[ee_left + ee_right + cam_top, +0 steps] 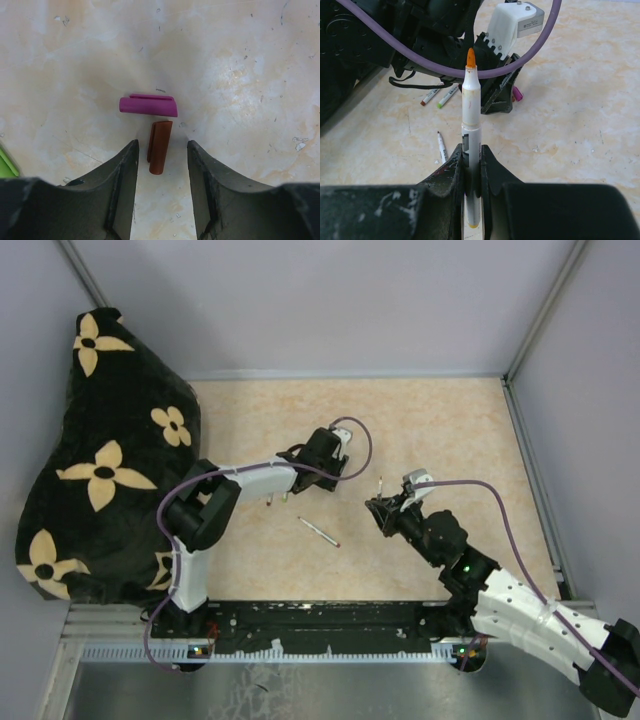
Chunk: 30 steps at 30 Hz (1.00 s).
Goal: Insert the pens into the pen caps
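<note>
My right gripper [471, 155] is shut on a white pen with an orange tip [471, 100] and holds it upright; in the top view this gripper [383, 508] hangs above the table's middle right. My left gripper [161, 146] is open and low over the table, its jaws on either side of a dark red cap [160, 146] that lies flat. A magenta cap [148, 105] lies crosswise just beyond it. A green cap [6, 162] shows at the left edge. Three more pens lie on the table: red-tipped [431, 96], green-tipped [448, 96] and dark-tipped [441, 147]. The orange-yellow cap is out of view.
A black cloth with cream flowers [100, 460] is heaped at the table's left side. Grey walls close the back and both sides. The left arm [250, 480] reaches over the two pens near it, and its purple cable [445, 70] crosses behind the held pen.
</note>
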Available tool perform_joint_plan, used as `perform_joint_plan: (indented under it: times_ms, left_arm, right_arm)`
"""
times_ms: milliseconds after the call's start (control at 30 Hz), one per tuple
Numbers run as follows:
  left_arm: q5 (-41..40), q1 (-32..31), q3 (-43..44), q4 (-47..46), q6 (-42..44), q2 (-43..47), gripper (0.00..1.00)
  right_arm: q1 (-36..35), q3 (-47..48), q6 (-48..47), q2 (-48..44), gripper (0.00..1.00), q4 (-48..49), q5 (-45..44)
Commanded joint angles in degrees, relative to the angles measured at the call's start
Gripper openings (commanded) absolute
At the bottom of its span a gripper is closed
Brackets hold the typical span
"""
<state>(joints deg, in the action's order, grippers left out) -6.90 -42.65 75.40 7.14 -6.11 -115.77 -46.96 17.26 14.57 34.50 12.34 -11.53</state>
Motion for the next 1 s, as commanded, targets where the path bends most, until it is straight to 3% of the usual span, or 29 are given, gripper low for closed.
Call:
perform_joint_plan:
  times_ms: [0, 300, 700, 967]
  left_arm:
    - [0.09, -0.15, 0.80, 3.67, 0.64, -2.89, 0.49]
    - [0.46, -0.15, 1.00, 4.04, 0.68, -3.29, 0.34]
    - [2.01, -0.32, -2.10, 6.51, -0.92, -0.07, 0.01]
    - [2.14, -0.50, -9.30, 5.86, -2.86, 12.06, 0.00]
  right_arm:
    - [0.38, 0.32, -0.42, -0.74, 0.00, 1.99, -0.84]
    - [0.38, 0.06, -0.33, -0.81, 0.00, 2.43, -0.70]
    - [0.38, 0.14, -0.23, -0.88, 0.00, 2.43, -0.70]
    - [0.38, 0.39, 0.24, -0.30, 0.00, 3.09, 0.22]
